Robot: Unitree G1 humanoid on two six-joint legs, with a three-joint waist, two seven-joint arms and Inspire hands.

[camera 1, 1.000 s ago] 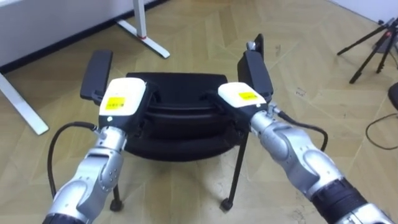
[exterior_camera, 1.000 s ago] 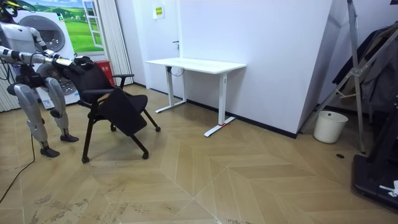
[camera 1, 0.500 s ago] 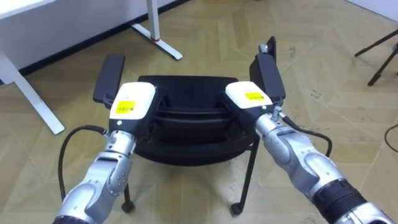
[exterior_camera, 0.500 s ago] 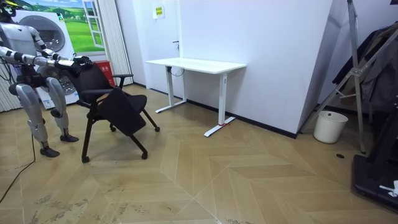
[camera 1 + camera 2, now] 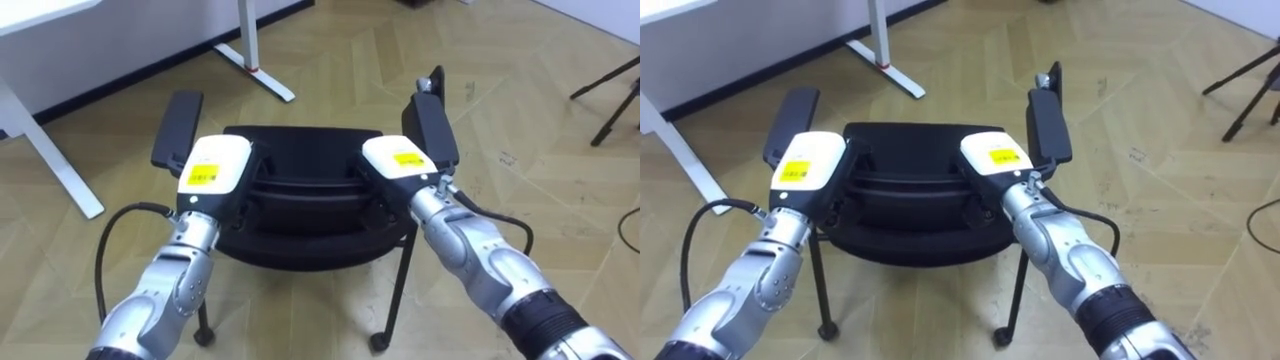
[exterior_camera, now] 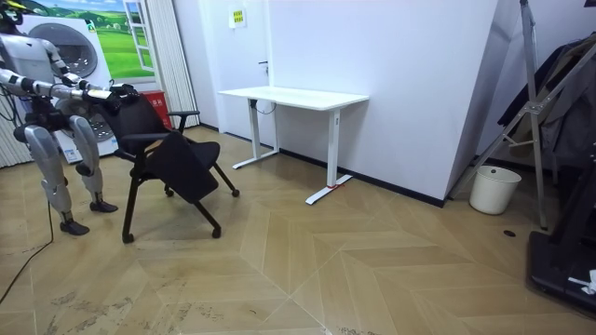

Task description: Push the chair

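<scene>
Fingers of both hands are hidden behind the white hand backs and the dark backrest, so I cannot tell whether they grip it. Left hand (image 5: 213, 165) and right hand (image 5: 398, 160) rest on the top edge of the black chair (image 5: 300, 215), at the centre of the frame, one towards each end. Its two armrests (image 5: 177, 130) stick out beyond the hands. In the room view the robot stands at the left edge, arms stretched to the chair on the wooden floor (image 6: 307, 270). A white table (image 6: 293, 97) stands against the wall beyond. At far right sits a white bucket (image 6: 494, 189); its contents cannot be seen.
</scene>
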